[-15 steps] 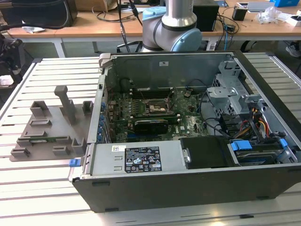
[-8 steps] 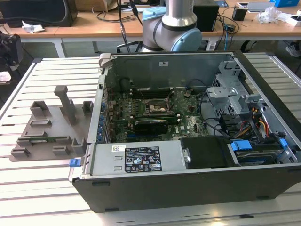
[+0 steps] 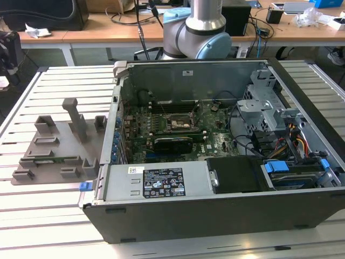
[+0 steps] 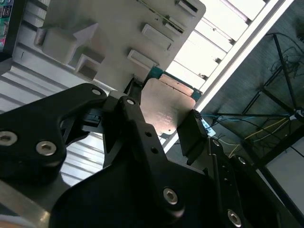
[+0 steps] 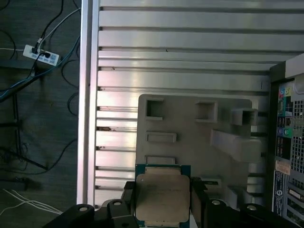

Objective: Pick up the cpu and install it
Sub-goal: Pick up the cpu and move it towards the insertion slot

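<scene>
In both wrist views the cpu (image 5: 162, 194) (image 4: 164, 104), a flat silvery-grey square with a thin green rim, sits between the black fingers of my gripper (image 5: 162, 202) (image 4: 165, 121), which is shut on its two opposite edges. It hangs well above the grey plastic tray (image 5: 190, 128) (image 4: 109, 28), over the tray's edge nearest the table's rim. In the exterior view the tray (image 3: 54, 148) lies on the slatted table to the left of the open computer case (image 3: 215, 140). The black socket frame (image 3: 177, 122) sits on the green motherboard inside the case.
Upright blocks stand on the tray (image 3: 75, 116). The case's rear panel (image 5: 287, 142) lies beside the tray. The table's edge (image 5: 85, 118) drops to a floor with cables and a power strip (image 5: 42, 54). The arm's base (image 3: 197, 32) stands behind the case.
</scene>
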